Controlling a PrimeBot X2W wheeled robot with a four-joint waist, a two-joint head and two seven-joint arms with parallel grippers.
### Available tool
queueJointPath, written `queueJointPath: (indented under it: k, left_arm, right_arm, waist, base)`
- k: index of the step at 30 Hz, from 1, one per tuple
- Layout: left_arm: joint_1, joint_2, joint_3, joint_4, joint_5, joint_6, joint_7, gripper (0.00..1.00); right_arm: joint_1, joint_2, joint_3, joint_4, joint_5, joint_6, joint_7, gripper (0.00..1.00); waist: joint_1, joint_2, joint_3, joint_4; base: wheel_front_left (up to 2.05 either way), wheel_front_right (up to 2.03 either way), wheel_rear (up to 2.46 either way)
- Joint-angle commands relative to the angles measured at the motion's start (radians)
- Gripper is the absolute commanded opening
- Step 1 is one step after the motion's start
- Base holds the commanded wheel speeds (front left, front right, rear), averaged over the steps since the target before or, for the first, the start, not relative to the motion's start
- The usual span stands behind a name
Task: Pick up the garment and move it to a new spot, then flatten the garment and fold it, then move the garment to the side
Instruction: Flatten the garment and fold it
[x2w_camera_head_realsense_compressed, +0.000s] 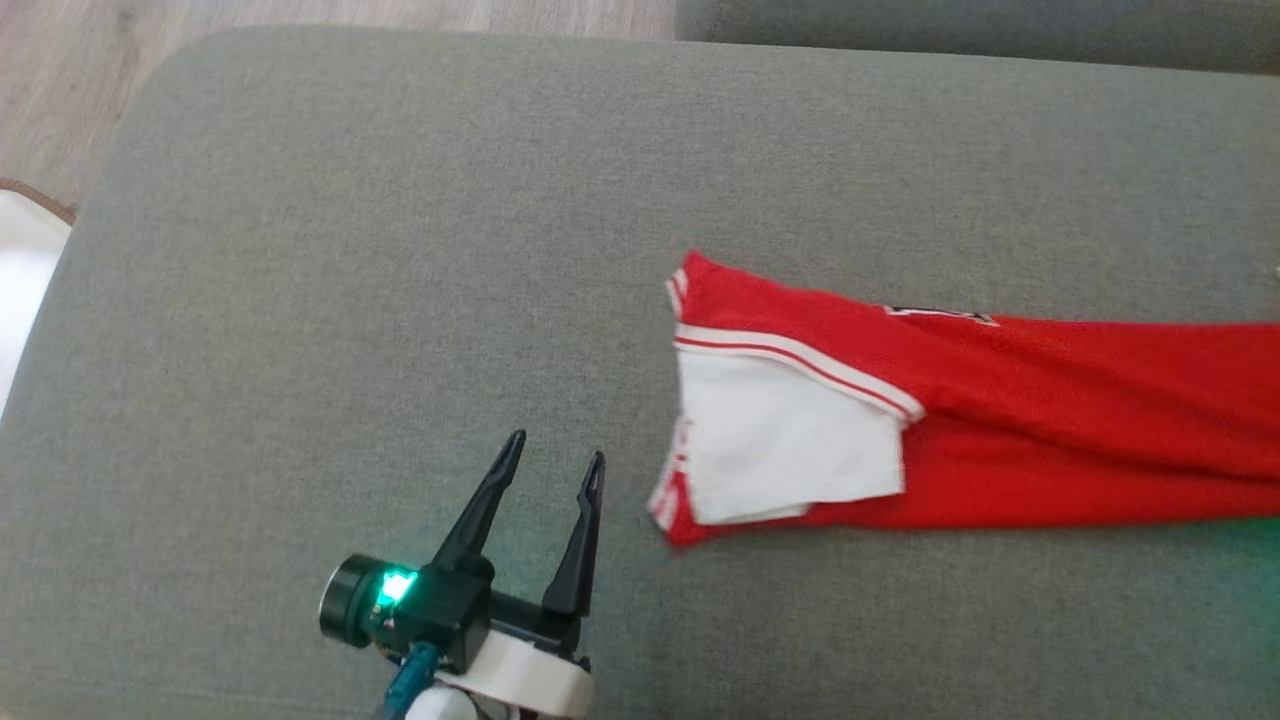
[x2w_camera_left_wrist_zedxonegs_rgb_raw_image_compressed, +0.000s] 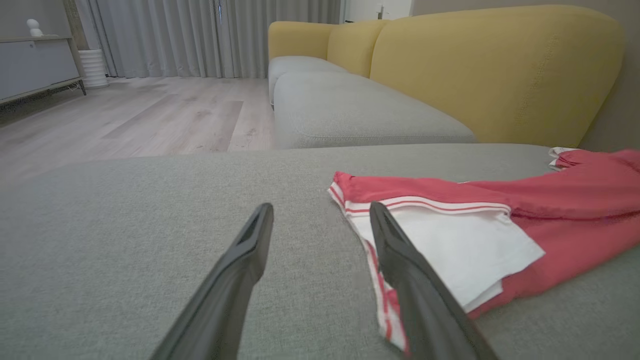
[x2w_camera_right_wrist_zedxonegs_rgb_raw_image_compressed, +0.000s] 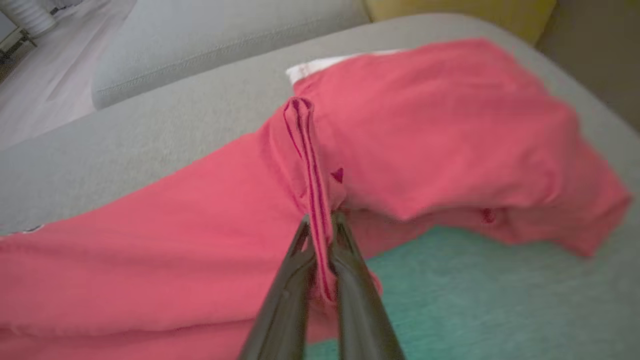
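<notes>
A broad stretch of bare grey cushion (x2w_camera_head_realsense_compressed: 300, 250) is lying open to the left of and beyond the left pincer (x2w_camera_head_realsense_compressed: 556, 446), whose fingers are standing apart near the white-trimmed end of the garment (x2w_camera_head_realsense_compressed: 1050, 420), with a narrow strip of bare fabric between them in the head view. The garment is taking up the cushion's right side and running off that view's right edge — the right pincer (x2w_camera_right_wrist_zedxonegs_rgb_raw_image_compressed: 322, 218) is pinching a raised fold of it there. The yellow backrest (x2w_camera_left_wrist_zedxonegs_rgb_raw_image_compressed: 500, 75) is walling off the far right in the left wrist view, while the wood floor (x2w_camera_left_wrist_zedxonegs_rgb_raw_image_compressed: 150, 115) is lying open past the cushion's far edge.
</notes>
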Motion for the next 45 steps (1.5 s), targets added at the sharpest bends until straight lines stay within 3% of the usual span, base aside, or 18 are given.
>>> queueJointPath:
  k: [1,7,12,16,25,32,33,34,35,39,45]
  left_arm:
    - [-0.009,-0.004,0.042,-0.025,0.009,-0.003,-0.011,1.00]
    - [0.003,-0.018,0.067,-0.016,0.034,-0.014,-0.011,1.00]
    - [0.014,-0.034,0.082,-0.003,0.050,-0.026,-0.011,1.00]
    - [0.019,-0.041,0.093,0.009,0.063,-0.038,-0.011,1.00]
    - [0.025,-0.061,0.104,0.036,0.079,-0.073,-0.011,1.00]
    - [0.032,-0.074,0.113,0.055,0.087,-0.094,-0.011,1.00]
    - [0.033,-0.076,0.116,0.055,0.088,-0.096,-0.011,1.00]
    - [0.035,-0.078,0.118,0.055,0.090,-0.098,-0.011,1.00]
    - [0.037,-0.079,0.120,0.057,0.092,-0.100,-0.011,1.00]
    - [0.046,-0.084,0.132,0.058,0.097,-0.105,-0.011,1.00]
    - [0.056,-0.088,0.161,0.048,0.104,-0.101,-0.011,1.00]
  right_arm:
    - [0.008,-0.052,-0.003,-0.048,-0.003,-0.001,-0.001,0.00]
    - [-0.001,-0.026,-0.009,-0.251,0.081,-0.001,0.053,0.00]
    - [0.009,0.077,0.075,-0.453,0.103,-0.001,0.096,0.00]
    - [0.008,0.159,0.185,-0.544,0.089,-0.001,0.119,0.00]
    - [-0.069,0.320,0.409,-0.459,0.068,-0.001,0.087,0.00]
    - [-0.096,0.363,0.543,-0.340,0.055,-0.001,0.034,0.00]
    - [-0.098,0.366,0.557,-0.325,0.057,-0.001,0.025,0.18]
    - [-0.098,0.370,0.566,-0.308,0.063,-0.001,0.016,0.86]
    - [-0.098,0.373,0.581,-0.297,0.066,-0.001,0.007,1.00]
    - [-0.099,0.378,0.610,-0.294,0.086,-0.001,-0.068,1.00]
    - [-0.096,0.350,0.558,-0.327,0.041,-0.001,-0.199,1.00]
  waist:
    - [0.0000,0.0000,-0.003,-0.002]
    - [0.0000,0.0000,-0.009,0.004]
    - [0.0000,0.0000,-0.019,0.030]
    - [0.0000,0.0000,-0.029,0.054]
    - [0.0000,0.0000,-0.046,0.099]
    - [0.0000,0.0000,-0.055,0.123]
    - [0.0000,0.0000,-0.056,0.124]
    - [0.0000,0.0000,-0.058,0.126]
    - [0.0000,0.0000,-0.061,0.126]
    - [0.0000,0.0000,-0.066,0.118]
    - [0.0000,0.0000,-0.087,0.081]
  base:
    - [0.00,0.00,0.00]
    - [0.00,0.00,0.00]
    - [0.00,0.00,0.00]
    - [0.00,0.00,0.00]
    - [0.00,0.00,0.00]
    - [0.00,0.00,0.00]
    - [0.00,0.00,0.00]
    - [0.00,0.00,0.00]
    - [0.00,0.00,0.00]
    - [0.00,0.00,0.00]
    - [0.00,0.00,0.00]
